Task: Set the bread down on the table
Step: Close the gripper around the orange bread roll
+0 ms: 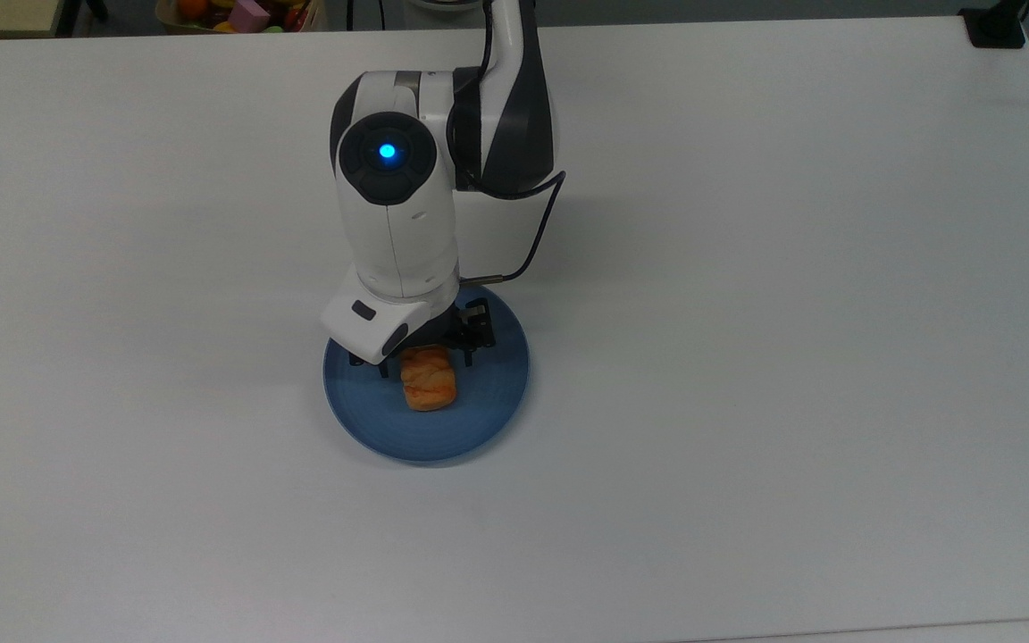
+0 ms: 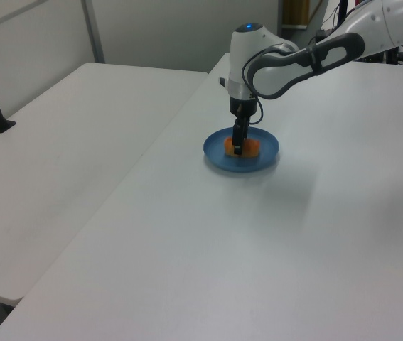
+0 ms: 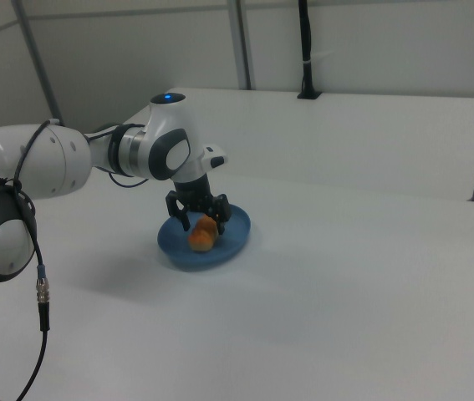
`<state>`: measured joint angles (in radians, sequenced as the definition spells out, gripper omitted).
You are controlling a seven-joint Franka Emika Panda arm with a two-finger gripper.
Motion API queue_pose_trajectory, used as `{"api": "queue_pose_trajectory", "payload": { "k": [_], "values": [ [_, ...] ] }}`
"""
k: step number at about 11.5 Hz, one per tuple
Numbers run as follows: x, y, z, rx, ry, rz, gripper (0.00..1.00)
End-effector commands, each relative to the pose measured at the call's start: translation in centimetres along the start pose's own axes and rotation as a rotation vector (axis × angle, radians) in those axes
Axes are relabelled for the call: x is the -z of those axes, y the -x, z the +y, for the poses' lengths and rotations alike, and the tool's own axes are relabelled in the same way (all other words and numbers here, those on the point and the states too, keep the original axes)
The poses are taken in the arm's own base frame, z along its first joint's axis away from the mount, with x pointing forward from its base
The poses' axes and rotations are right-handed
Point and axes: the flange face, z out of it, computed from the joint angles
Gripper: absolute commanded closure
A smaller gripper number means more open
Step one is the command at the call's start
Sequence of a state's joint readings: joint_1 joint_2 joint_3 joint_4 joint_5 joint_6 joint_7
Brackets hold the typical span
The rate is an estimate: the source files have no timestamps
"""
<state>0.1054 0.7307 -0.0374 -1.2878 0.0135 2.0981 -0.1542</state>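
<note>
Bread (image 1: 430, 387) lies on blue plate (image 1: 488, 393), approx. centre, long axis running up-down in the top view. Plate sits on white table (image 1: 791, 313), roughly mid-table. Bread's far end is hidden under the gripper in the top view; near end visible, golden-orange w/ paler streaks.

Gripper (image 1: 425, 362) is low over the plate, pointing down, w/ one finger on each side of the bread's width. Jaws spread, straddling the loaf; in the right view (image 3: 201, 222) both fingers stand clear to either side of the bread (image 3: 202, 235). Cannot tell if fingertips touch the plate.

Left view: gripper (image 2: 238, 145) in front of bread (image 2: 249, 147), plate (image 2: 265, 153) beneath. Arm w/ blue status light (image 1: 387, 152) on top reaches in from the far edge in the top view. Black cable (image 1: 539, 232) loops off the wrist on the top view's right.
</note>
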Motion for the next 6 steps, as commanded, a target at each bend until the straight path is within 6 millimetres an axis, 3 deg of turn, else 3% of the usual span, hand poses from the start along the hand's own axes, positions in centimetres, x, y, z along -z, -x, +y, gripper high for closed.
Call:
{"api": "queue_pose_trajectory", "payload": {
  "k": [1, 4, 6],
  "values": [
    [-0.6, 0.5, -0.4, 0.025, 0.023, -0.003, 0.26],
    [-0.2, 0.4, -0.7, 0.03, 0.026, -0.002, 0.52],
    [1.8, 0.3, -0.7, 0.029, 0.028, 0.018, 0.54]
  ]
}}
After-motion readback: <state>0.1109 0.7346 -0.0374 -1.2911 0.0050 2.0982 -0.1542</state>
